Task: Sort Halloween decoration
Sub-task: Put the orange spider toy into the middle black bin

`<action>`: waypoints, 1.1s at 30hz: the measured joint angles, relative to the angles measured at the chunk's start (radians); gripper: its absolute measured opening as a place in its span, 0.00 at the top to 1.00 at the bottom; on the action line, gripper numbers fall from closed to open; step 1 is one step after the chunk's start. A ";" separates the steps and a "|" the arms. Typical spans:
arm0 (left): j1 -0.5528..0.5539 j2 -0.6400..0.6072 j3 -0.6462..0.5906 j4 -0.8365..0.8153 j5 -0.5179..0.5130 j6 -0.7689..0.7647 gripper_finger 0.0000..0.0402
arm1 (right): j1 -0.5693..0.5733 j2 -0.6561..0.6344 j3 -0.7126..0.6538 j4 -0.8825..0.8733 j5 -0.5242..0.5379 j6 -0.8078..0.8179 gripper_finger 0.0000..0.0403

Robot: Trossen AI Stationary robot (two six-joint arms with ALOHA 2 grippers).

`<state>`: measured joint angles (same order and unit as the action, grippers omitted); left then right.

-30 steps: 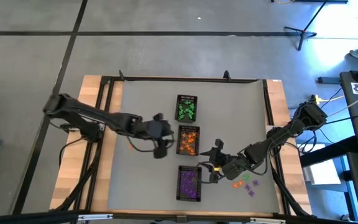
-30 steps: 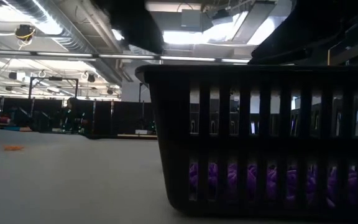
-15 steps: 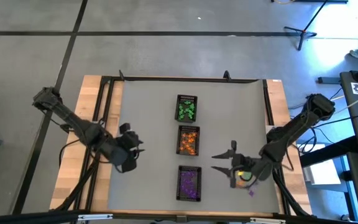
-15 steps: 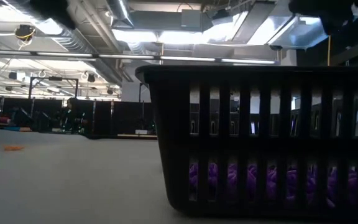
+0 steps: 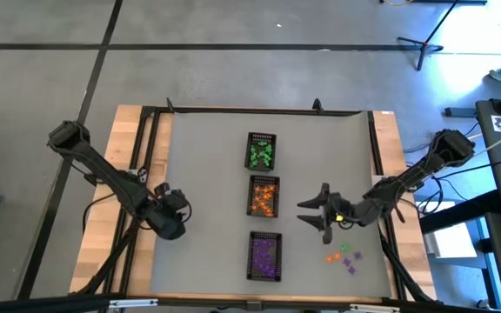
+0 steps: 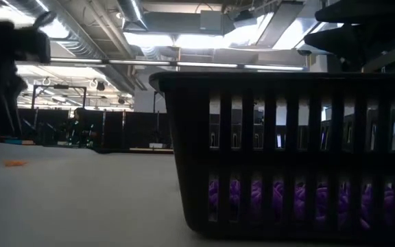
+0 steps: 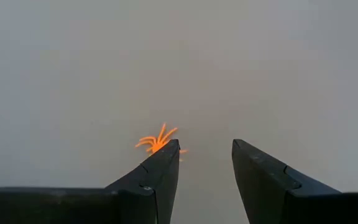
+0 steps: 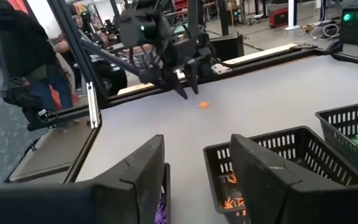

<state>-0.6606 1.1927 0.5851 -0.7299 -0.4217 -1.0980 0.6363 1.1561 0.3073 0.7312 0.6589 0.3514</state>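
Three black mesh trays stand in a row mid-table: green trinkets, orange ones, purple ones. Loose Halloween decoration in orange, green and purple lies on the table right of the purple tray. A lone orange spider lies on the table at the left. My left gripper hangs open just above it, pointing steeply down, the spider beside one fingertip. My right gripper is open and level, right of the orange tray, with nothing between its fingers.
The purple tray fills the low view's right side. A black frame rail borders the mat by the left arm. People and equipment show beyond the table's left edge. Bare grey mat lies left of the trays.
My left gripper has swung from beside the orange tray toward the table's left and near edges, sinking and tipping steeper, and now hangs over the orange spider. My right gripper has risen from the loose trinkets by the purple tray, tipped up level and drifted toward the far edge.
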 joint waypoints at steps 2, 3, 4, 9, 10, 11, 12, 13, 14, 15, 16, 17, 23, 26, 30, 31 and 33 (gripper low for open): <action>0.009 0.000 -0.040 0.046 0.002 -0.003 0.65 | -0.011 0.000 0.000 0.001 -0.011 0.007 0.55; 0.014 0.000 -0.056 0.059 0.002 -0.016 0.65 | -0.014 0.000 0.000 0.001 -0.018 0.008 0.55; 0.020 0.000 -0.070 0.065 0.002 -0.028 0.65 | -0.017 0.000 0.000 0.000 -0.025 0.009 0.55; 0.053 0.023 -0.119 0.075 0.014 -0.061 0.65 | -0.016 0.000 0.000 0.000 -0.032 0.010 0.55; 0.062 0.034 -0.124 0.087 0.020 -0.061 0.65 | -0.015 0.000 0.000 -0.001 -0.032 0.010 0.55; 0.071 0.048 -0.130 0.102 0.028 -0.061 0.65 | -0.015 0.000 0.000 -0.002 -0.032 0.010 0.55; 0.079 0.062 -0.131 0.110 0.033 -0.060 0.65 | -0.015 0.000 0.000 -0.002 -0.033 0.010 0.55; 0.086 0.077 -0.132 0.117 0.043 -0.058 0.65 | -0.015 0.000 0.000 -0.003 -0.034 0.010 0.55; 0.094 0.092 -0.131 0.118 0.053 -0.057 0.65 | -0.015 0.000 0.000 -0.003 -0.034 0.010 0.55; 0.100 0.108 -0.128 0.119 0.057 -0.057 0.65 | -0.015 0.000 0.000 -0.003 -0.034 0.010 0.55; 0.103 0.121 -0.126 0.124 0.055 -0.057 0.65 | -0.015 0.000 0.000 -0.004 -0.035 0.010 0.55; 0.107 0.129 -0.125 0.127 0.053 -0.056 0.65 | -0.015 0.000 0.000 -0.005 -0.035 0.011 0.55; 0.111 0.133 -0.097 0.121 0.042 0.002 0.78 | -0.015 0.001 0.000 -0.010 -0.041 0.016 0.55; 0.114 0.133 -0.070 0.114 0.033 0.059 0.92 | -0.015 0.001 0.000 -0.015 -0.041 0.017 0.55; 0.121 0.132 -0.029 0.112 0.000 0.099 0.99 | -0.015 0.001 0.000 -0.016 -0.041 0.018 0.55; 0.122 0.132 -0.019 0.111 -0.006 0.112 0.99 | -0.015 0.001 0.000 -0.016 -0.040 0.018 0.55; 0.130 0.132 0.002 0.110 -0.024 0.141 1.00 | -0.015 0.001 0.000 -0.016 -0.040 0.018 0.55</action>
<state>-0.5307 1.3251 0.5867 -0.6203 -0.4462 -0.9575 0.6212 1.1568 0.3077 0.7148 0.6186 0.3695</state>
